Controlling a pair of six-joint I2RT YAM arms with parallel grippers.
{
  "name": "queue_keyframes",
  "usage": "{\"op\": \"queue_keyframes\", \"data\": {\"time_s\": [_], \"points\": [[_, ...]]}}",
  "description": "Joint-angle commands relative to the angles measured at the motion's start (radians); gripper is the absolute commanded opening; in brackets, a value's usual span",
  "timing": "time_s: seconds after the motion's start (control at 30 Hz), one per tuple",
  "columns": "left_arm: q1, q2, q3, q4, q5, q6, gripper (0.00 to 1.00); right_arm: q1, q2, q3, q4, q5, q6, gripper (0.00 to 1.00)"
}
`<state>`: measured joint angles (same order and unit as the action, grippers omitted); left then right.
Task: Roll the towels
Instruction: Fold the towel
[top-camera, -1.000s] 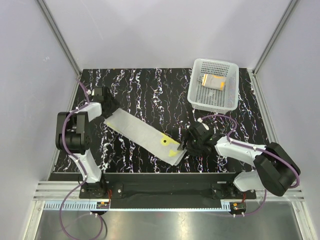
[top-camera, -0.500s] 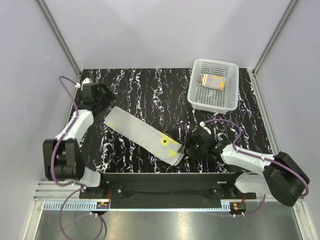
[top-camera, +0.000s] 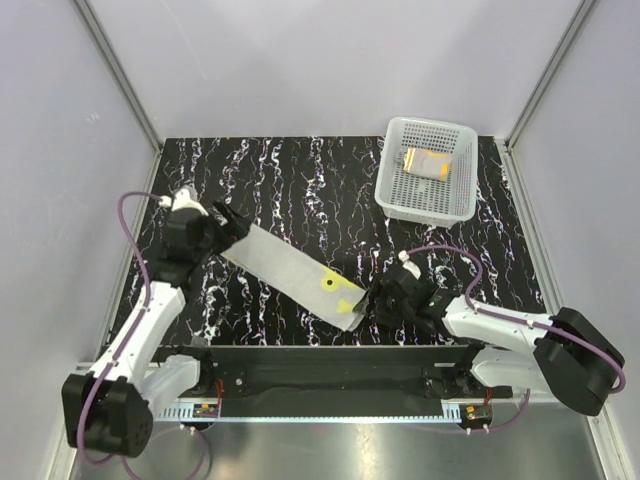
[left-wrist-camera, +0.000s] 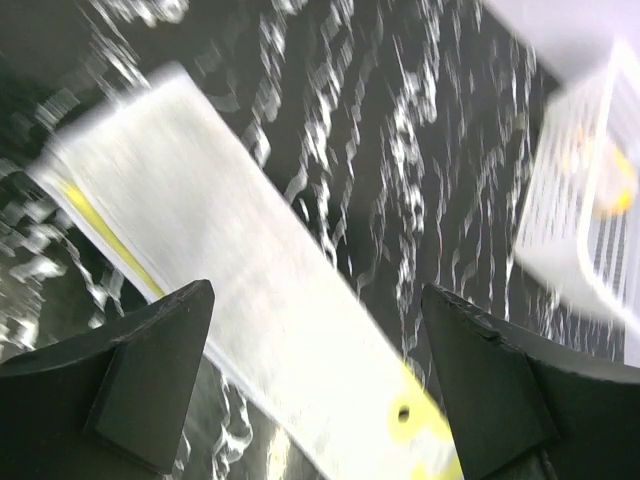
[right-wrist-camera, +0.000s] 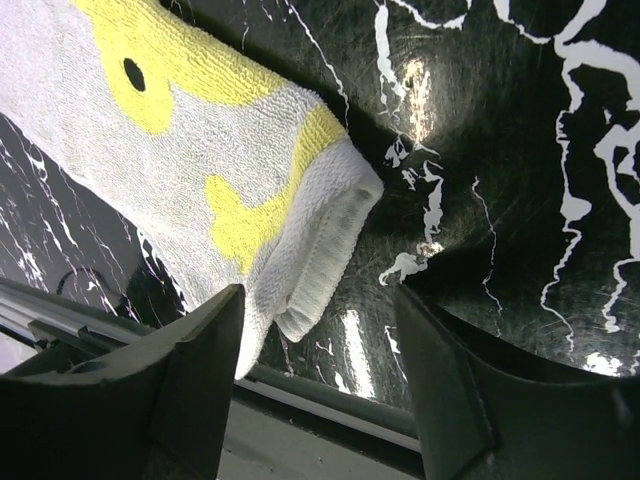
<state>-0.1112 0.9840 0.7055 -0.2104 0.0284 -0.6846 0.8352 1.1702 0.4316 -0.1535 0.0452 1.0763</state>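
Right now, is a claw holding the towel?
No. Both the left claw and right claw are open; the yellow towel lies loose on the table.

No writing to read

The yellow towel (top-camera: 290, 272) shows only yellow patches and a dark dot. The orange towel (top-camera: 428, 162) in the basket (top-camera: 385, 185) shows only white markings, and the table (top-camera: 300, 180) only white marbling.

One towel (top-camera: 285, 265) lies diagonally across the table (top-camera: 300, 180) from near the left edge to the middle of the near edge, the left gripper (top-camera: 230, 224) at its far-left end, the right gripper (top-camera: 375, 300) at its near-right end, and the other towel (top-camera: 428, 162) lies in the basket (top-camera: 425, 214) at the far right corner.
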Motion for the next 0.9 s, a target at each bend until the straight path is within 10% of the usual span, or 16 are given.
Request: {"op": "queue_keyframes", "data": {"time_s": [0.0,0.6,0.87], "points": [[-0.096,-0.050,-0.072,0.034,0.022,0.007,0.90,0.019,0.037,-0.050,-0.061,0.051,0.037,0.68],[-0.307,-0.015,-0.159,0.095,-0.068,-0.033,0.88,0.041,0.114,-0.028,0.016,0.079,0.040,0.21],[-0.516,-0.025,-0.176,0.155,-0.078,-0.032,0.88,0.042,-0.035,0.015,-0.179,0.110,0.025,0.14]]}}
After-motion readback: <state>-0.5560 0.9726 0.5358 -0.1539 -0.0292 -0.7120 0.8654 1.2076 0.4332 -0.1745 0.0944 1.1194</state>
